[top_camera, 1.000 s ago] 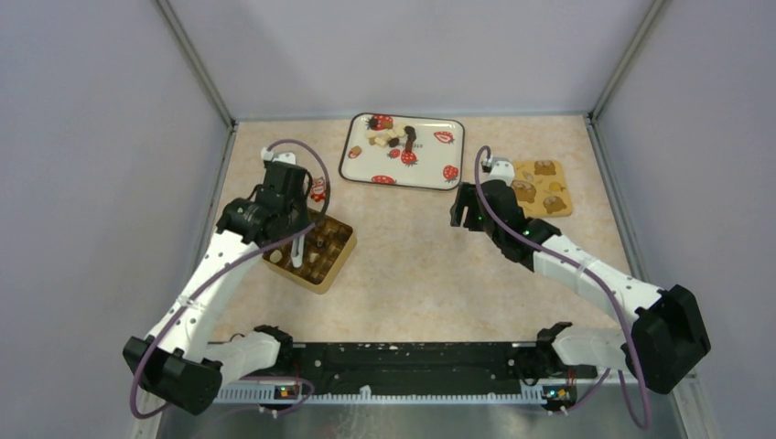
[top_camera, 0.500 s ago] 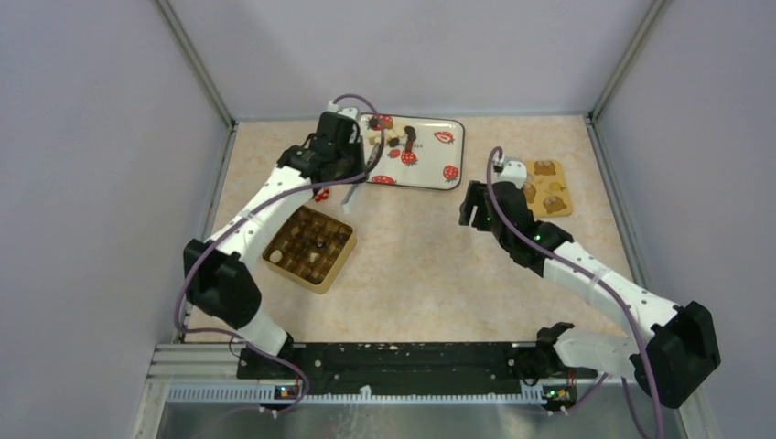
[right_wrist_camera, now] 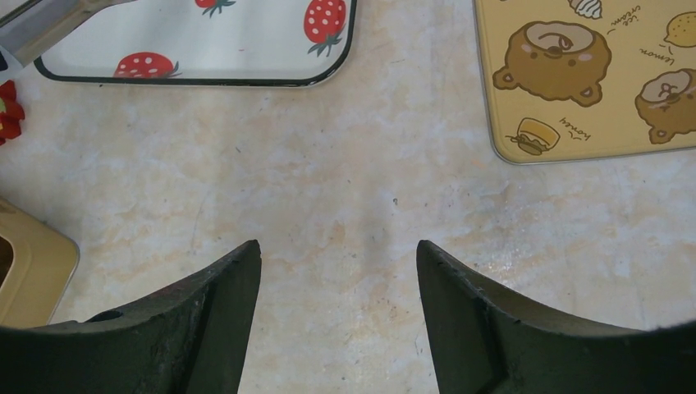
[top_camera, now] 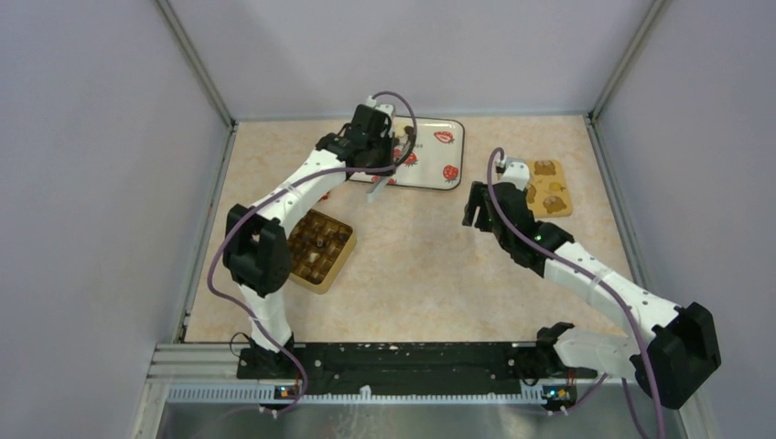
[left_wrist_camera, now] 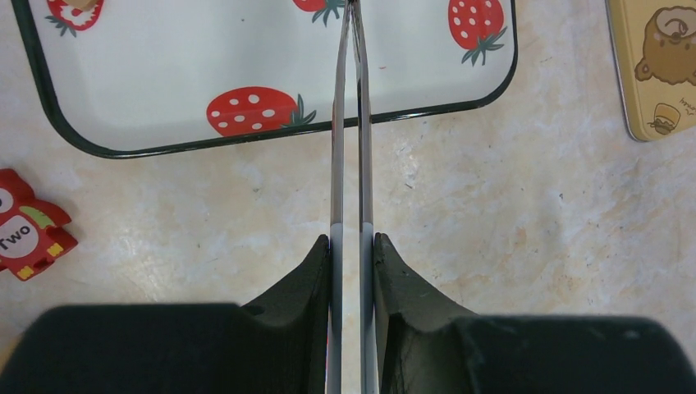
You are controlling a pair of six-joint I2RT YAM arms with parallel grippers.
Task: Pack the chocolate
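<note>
Table (top_camera: 430, 265): walled on the left, far and right sides. Tray (top_camera: 428, 157) at mid far edge. Widest bare stretch on the near side of the tray, down to the arm bases.

Left arm (top_camera: 284, 187): reaching from near-left over the tray's left half, hiding most of it.

Right arm (top_camera: 586, 274): ending near-right of the tray, short of its corner.

Bear-printed lid (top_camera: 546, 187): flat, right of the tray and apart from it, with a narrow bare lane between.

Compartment box (top_camera: 337, 251): well near-left of the tray, its left part under the left arm.

Right gripper (right_wrist_camera: 335, 246): jaws spread wide, nothing between, over bare table off the tray's near-right corner.

Left gripper (left_wrist_camera: 353, 240): clamped on tweezers (left_wrist_camera: 336, 180), blades nearly together, tips past the tray's near rim.

Owl block (left_wrist_camera: 29, 234): just off the tray's near-left corner.

Chocolate (top_camera: 314, 259): a few pieces in the box cells; others glimpsed on the tray's far-left part, mostly hidden.
</note>
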